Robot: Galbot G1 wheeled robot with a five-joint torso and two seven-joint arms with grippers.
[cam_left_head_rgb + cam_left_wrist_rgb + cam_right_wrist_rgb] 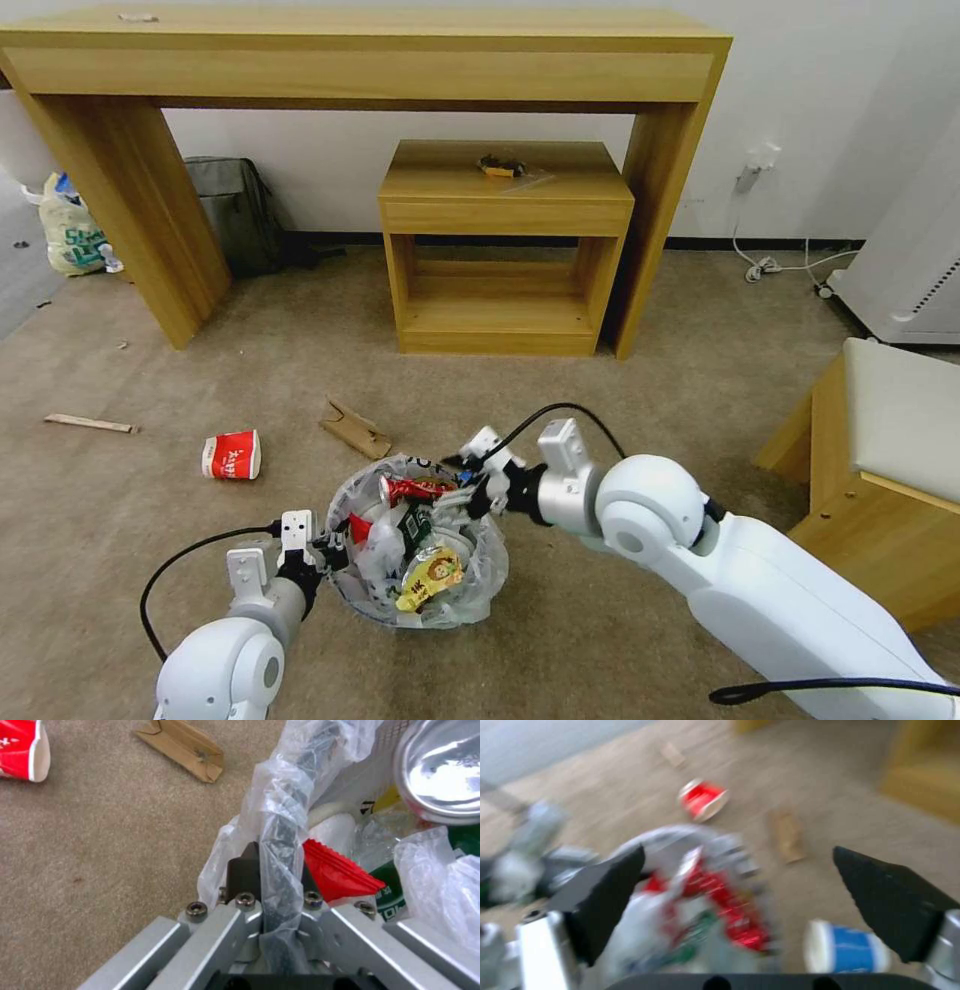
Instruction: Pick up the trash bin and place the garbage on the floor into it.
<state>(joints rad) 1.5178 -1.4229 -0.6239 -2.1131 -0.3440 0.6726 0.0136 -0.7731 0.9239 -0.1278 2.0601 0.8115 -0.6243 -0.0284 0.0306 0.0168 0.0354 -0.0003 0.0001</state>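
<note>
While the trash bin stands on the beige floor, its bag-lined rim is pinched between the clenched fingers of the left gripper, as is seen close up in the left wrist view, where the crinkled plastic is clamped between the dark pads. The bin is packed with garbage: a red wrapper, a shiny can, a yellow packet and clear plastic are seen inside. The right gripper is placed at the far rim of the bin, and its fingers are spread wide apart with nothing between them. In the blurred right wrist view a blue cup is seen close to the open fingers. On the floor beyond the bin, a red cup is found on its side, a cardboard scrap near it, and a thin stick farther to the left
</note>
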